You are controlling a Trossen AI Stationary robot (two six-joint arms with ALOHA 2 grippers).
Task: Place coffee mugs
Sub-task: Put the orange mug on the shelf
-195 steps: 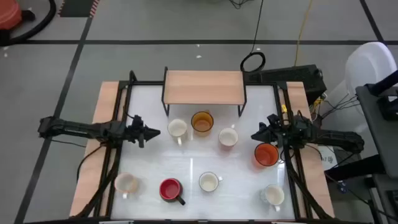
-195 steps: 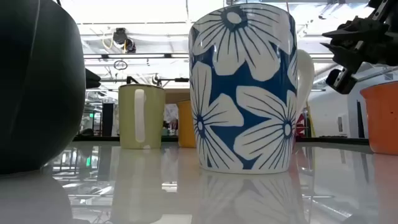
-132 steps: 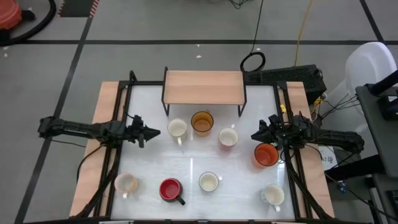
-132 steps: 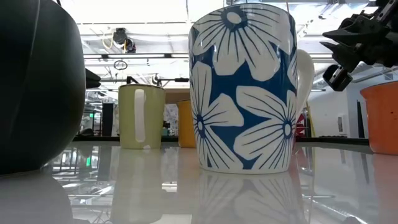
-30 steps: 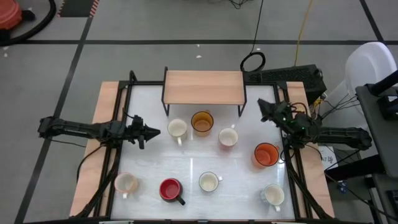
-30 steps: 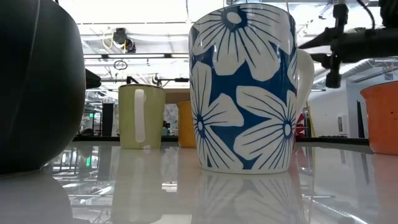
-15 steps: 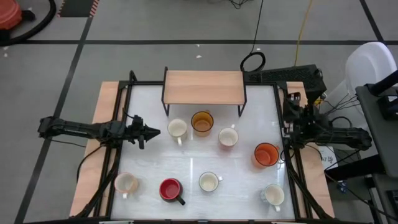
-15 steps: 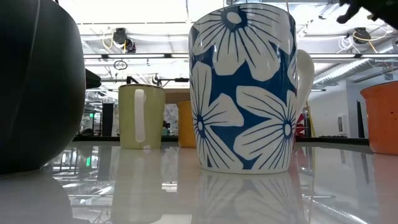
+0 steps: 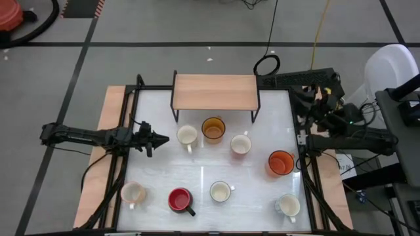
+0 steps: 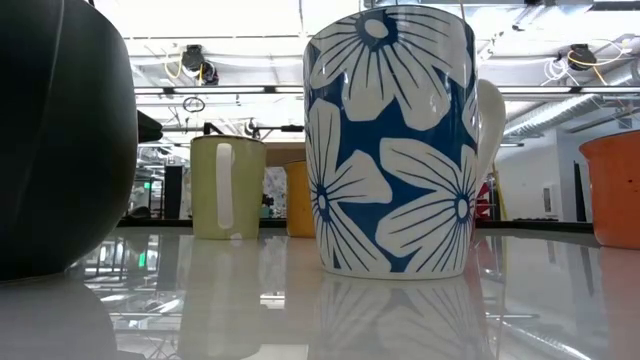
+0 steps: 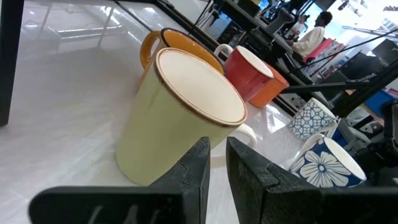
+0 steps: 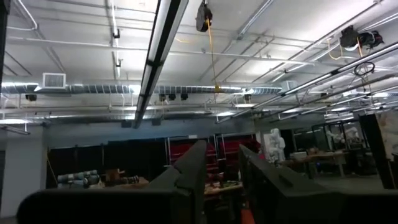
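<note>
Right gripper (image 9: 307, 98) now off table's (image 9: 203, 177) right rear corner, swung back from orange mug (image 9: 281, 162); wrist view shows ceiling and far side of room, fingers (image 12: 189, 168) narrowly parted, holding nothing. Orange mug unmoved at right edge. Left gripper (image 9: 161, 138) same spot as before, fingers nearly closed, empty, just beside cream mug (image 9: 187, 136). Remaining mugs unchanged: amber mug (image 9: 213, 128) before wooden shelf (image 9: 214, 92), red mug (image 9: 179, 198) front.

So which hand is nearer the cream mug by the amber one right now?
Left. The left hand sits just beside the cream mug, pointing at it. The right hand is raised off by the table's far right edge, well away.
</note>
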